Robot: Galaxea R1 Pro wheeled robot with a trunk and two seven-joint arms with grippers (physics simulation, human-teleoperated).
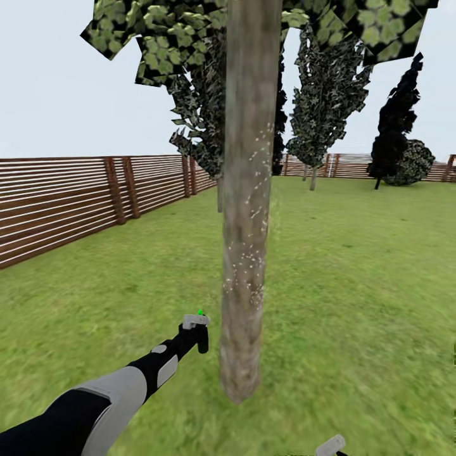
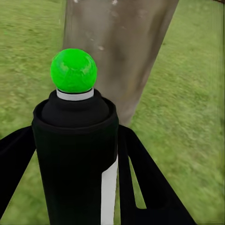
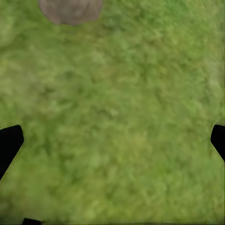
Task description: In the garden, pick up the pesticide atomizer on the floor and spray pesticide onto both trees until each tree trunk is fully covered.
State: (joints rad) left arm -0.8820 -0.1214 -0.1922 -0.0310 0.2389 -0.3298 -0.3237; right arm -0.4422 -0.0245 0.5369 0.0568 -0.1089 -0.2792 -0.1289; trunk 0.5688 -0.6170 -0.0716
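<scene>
Left gripper [image 1: 193, 335], lower centre of frame, clamped around the pesticide atomizer [image 2: 75, 154], nozzle facing the tree trunk [image 1: 248, 209] at frame centre. White pesticide [image 1: 256, 190] speckles the trunk's middle and right side; its base looks bare. Coverage judged partial; second tree outstanding. Right gripper [image 3: 112, 140] spread wide, holding nothing, above grass [image 3: 122, 122]

The tree trunk [image 1: 246, 209] ran off the head view's top edge, its crown cut away. Beside it, the pesticide atomizer [image 1: 196, 329] was too small to show its label, and the left pincer [image 2: 75, 159] gripping it hid part of it. The right pincer [image 3: 112, 140] was cut off, only dark finger edges [image 3: 9, 143] showing over blurred lawn [image 3: 117, 117].
</scene>
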